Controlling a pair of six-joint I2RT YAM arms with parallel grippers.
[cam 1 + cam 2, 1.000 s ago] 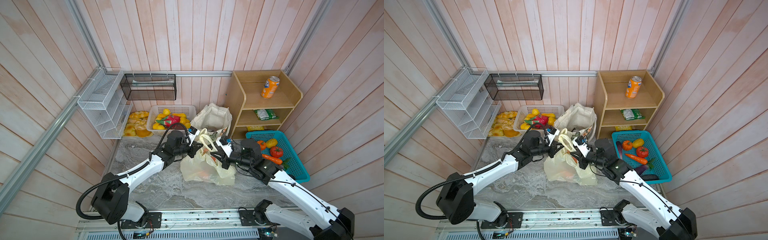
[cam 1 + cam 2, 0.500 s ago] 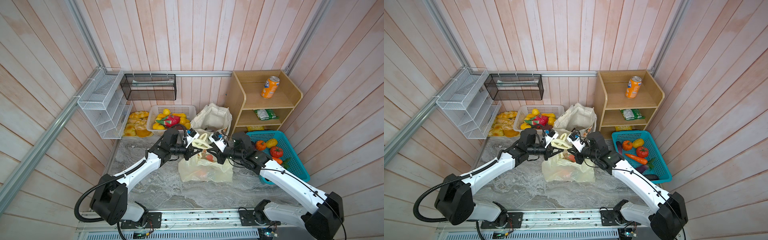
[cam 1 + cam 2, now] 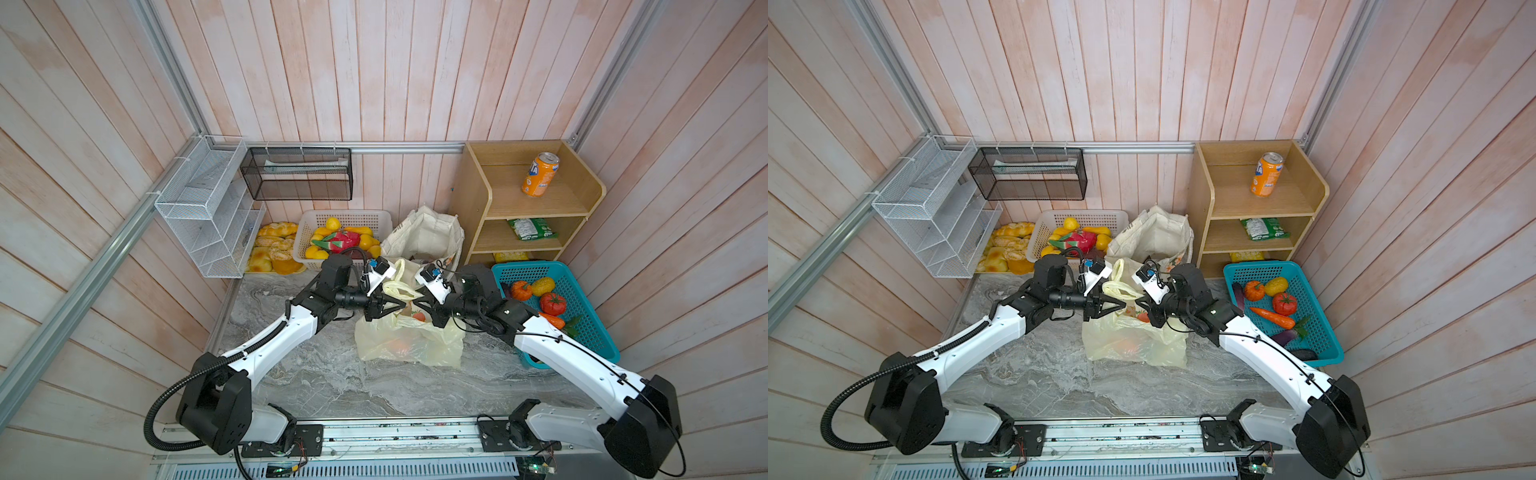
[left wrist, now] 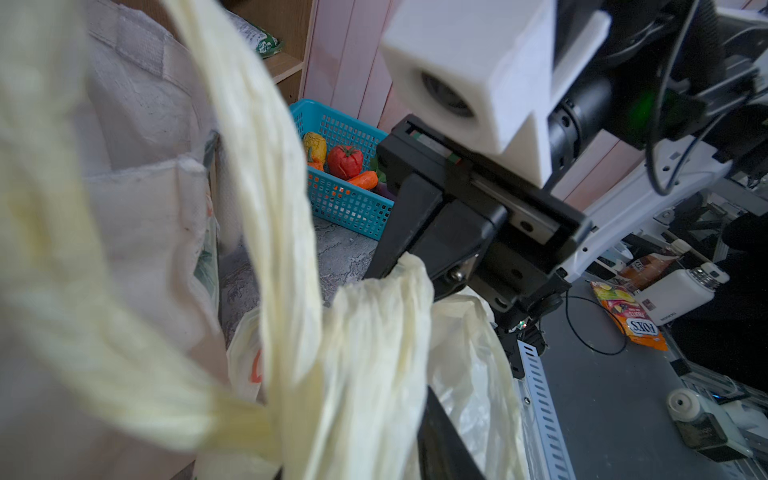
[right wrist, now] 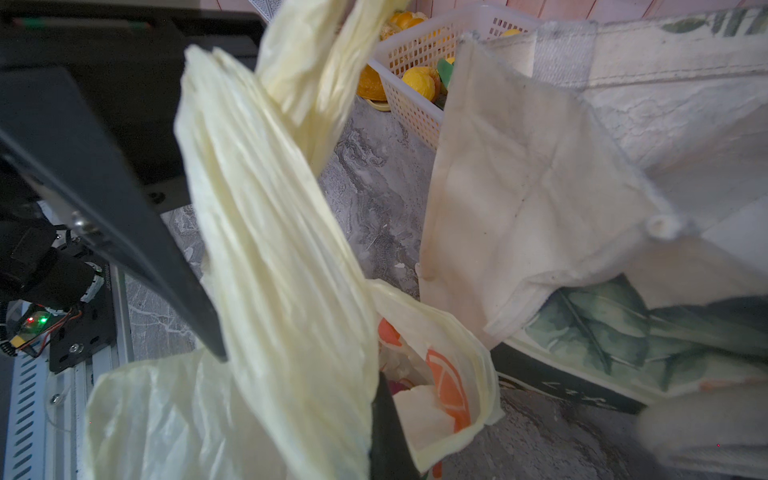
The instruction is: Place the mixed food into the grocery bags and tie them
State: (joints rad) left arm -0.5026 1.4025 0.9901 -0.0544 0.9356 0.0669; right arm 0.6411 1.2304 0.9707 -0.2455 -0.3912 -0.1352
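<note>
Pale-yellow plastic bag (image 3: 409,349) resting on the marble table (image 3: 316,374), just in front of the canvas tote (image 3: 424,232) — right gripper (image 4: 407,262) clenched on one twisted handle (image 4: 386,307); left gripper (image 3: 392,306) released, jaws parted beside the second handle (image 4: 270,187)

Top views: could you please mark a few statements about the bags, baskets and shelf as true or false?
1. The right gripper is shut on the plastic bag. True.
2. The blue basket holds a tomato. True.
3. The orange soda can lies in the blue basket. False: it stands on the top shelf of the wooden shelf unit.
4. The white basket is empty. False: it holds yellow and red fruit.
5. The canvas tote stands beyond the plastic bag, toward the back wall. True.
</note>
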